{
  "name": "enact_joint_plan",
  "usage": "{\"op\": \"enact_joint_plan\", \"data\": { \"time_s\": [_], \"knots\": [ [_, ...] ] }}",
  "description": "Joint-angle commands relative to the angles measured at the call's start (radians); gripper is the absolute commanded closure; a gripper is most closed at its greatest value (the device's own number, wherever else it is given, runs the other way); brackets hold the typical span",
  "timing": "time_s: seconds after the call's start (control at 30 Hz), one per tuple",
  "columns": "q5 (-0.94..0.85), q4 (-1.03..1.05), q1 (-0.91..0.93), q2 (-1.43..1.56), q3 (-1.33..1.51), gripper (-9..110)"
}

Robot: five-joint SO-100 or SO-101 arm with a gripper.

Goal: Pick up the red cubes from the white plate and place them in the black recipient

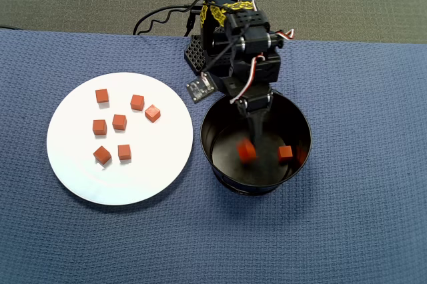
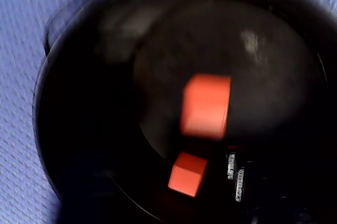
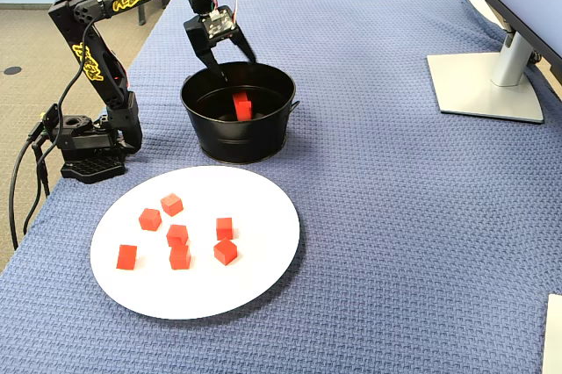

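Note:
Several red cubes [image 1: 119, 122] lie scattered on the white plate [image 1: 80, 171], which is to the left in the overhead view and in front in the fixed view [image 3: 255, 277]. The black recipient [image 3: 237, 141] stands beside the plate. My gripper [image 3: 234, 65] hangs open just over its rim, and nothing sits between the fingers. Below them a motion-blurred red cube [image 1: 247, 151] is inside the recipient, free of the jaws; the wrist view shows it large and smeared [image 2: 205, 105]. A second red cube [image 1: 285, 153] rests sharp on the recipient's floor [image 2: 187, 174].
Blue woven cloth [image 1: 320, 231] covers the table. The arm's base [image 3: 88, 150] stands at the table's left edge in the fixed view, with cables beside it. A monitor foot [image 3: 487, 84] stands at the far right.

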Motion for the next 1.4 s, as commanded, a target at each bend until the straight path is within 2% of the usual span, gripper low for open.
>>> {"op": "enact_joint_plan", "data": {
  "time_s": [0.0,0.07,0.17,0.3,0.43,0.53,0.63,0.73,1.03,1.37],
  "knots": [
    [-0.204,0.015,0.124,0.052,-0.015,58],
    [-0.33,0.0,0.272,0.084,-0.003,63],
    [-0.408,-0.117,0.54,0.103,0.032,74],
    [-0.558,-0.252,0.792,0.049,0.14,76],
    [-0.65,-0.396,0.936,-0.097,0.192,77],
    [-0.667,-0.443,1.0,-0.201,0.187,70],
    [-0.646,-0.463,1.045,-0.259,0.178,70],
    [-0.606,-0.482,1.071,-0.293,0.176,77],
    [-0.629,-0.388,1.086,-0.199,0.281,78],
    [-0.621,-0.449,1.103,-0.256,0.304,79]
  ]
}}
